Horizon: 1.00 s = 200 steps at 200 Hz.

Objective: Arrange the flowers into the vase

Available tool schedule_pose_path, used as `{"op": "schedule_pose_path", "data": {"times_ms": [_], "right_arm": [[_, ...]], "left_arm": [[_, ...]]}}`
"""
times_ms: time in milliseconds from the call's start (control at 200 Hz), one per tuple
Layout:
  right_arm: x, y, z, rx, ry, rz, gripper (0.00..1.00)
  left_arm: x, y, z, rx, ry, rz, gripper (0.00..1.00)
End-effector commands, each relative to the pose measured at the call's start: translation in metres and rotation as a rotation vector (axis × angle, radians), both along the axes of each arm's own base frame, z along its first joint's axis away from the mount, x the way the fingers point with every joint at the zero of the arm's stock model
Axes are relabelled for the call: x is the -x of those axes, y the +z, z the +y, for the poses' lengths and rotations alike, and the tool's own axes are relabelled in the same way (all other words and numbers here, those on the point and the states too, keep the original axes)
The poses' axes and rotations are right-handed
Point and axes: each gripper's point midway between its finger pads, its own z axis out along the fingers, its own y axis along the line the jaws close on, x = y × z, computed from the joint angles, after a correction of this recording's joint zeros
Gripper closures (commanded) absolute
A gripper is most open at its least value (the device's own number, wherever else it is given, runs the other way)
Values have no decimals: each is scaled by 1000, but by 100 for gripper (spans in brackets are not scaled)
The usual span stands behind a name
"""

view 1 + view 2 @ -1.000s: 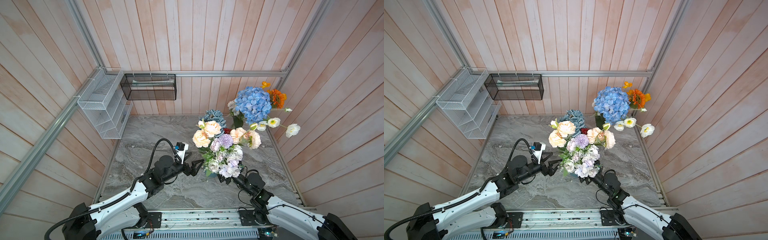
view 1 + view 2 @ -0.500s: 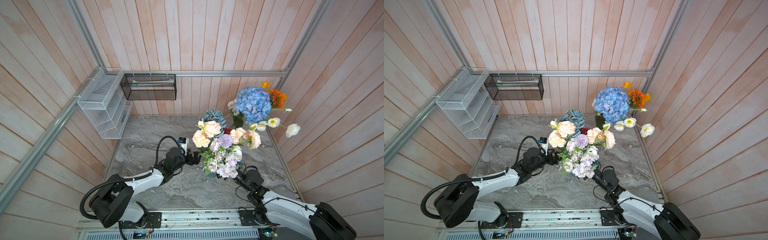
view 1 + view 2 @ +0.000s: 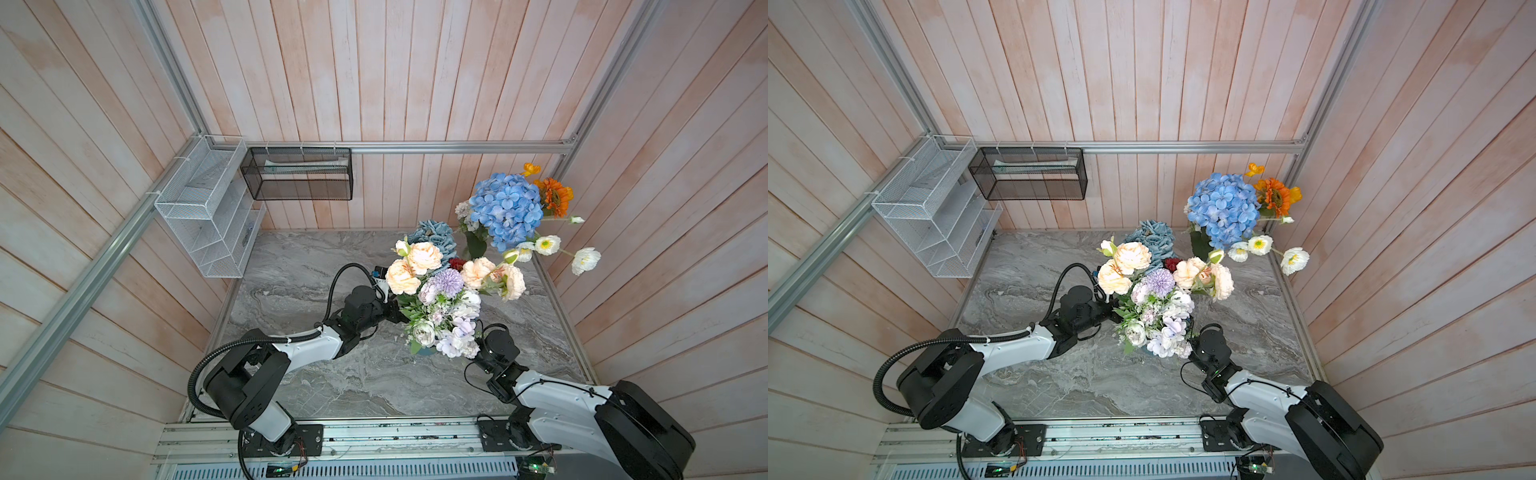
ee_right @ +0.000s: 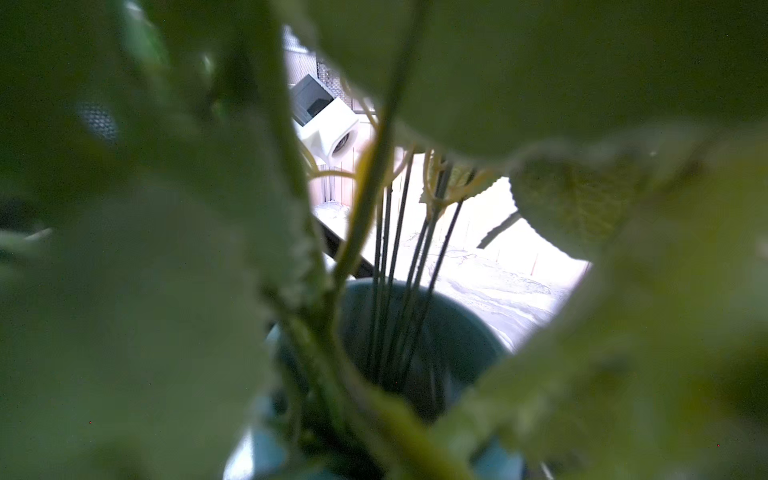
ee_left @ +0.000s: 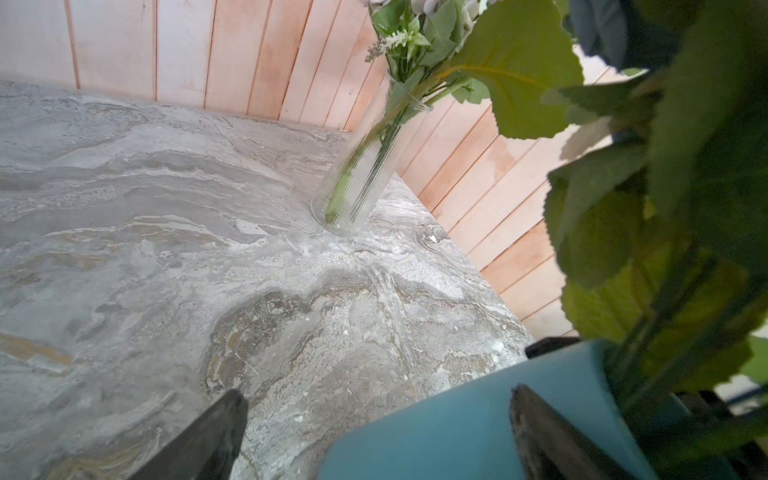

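Marble tabletop (image 3: 311, 257) is lying grey between plank walls (image 3: 374, 75), wire rack (image 3: 208, 224) and mesh basket (image 3: 297, 174) hanging far left. Flowers (image 3: 440, 291) are standing in the teal vase (image 5: 457, 432) mid-table. My left claw (image 5: 378, 390) is gaping, released, beside it; my right claw (image 3: 477, 354) is hiding under leaves, so I cannot tell.
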Motion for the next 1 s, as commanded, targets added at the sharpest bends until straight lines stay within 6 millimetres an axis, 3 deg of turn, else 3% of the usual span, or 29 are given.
{"op": "schedule_pose_path", "data": {"times_ms": [0, 335, 455, 625, 730, 830, 995], "right_arm": [[-3, 18, 8, -27, 30, -51, 6], [-7, 10, 12, -12, 37, -25, 19], [-7, 12, 11, -10, 29, -31, 38], [-7, 14, 10, -12, 32, -36, 50], [-5, 22, 13, -33, 51, -43, 58], [-3, 37, 16, -59, 71, -71, 64], [-4, 65, 28, -85, 114, -124, 71]], "left_arm": [[13, 5, -17, 1, -76, -25, 0], [16, 15, -13, 1, -69, -54, 0], [17, 19, -11, 5, -64, -64, 0], [13, 26, 1, 8, -9, -76, 0], [-2, 27, 30, 0, 107, -70, 0], [-17, 29, 73, -11, 262, -71, 0], [-23, 36, 142, -18, 455, -89, 0]]}}
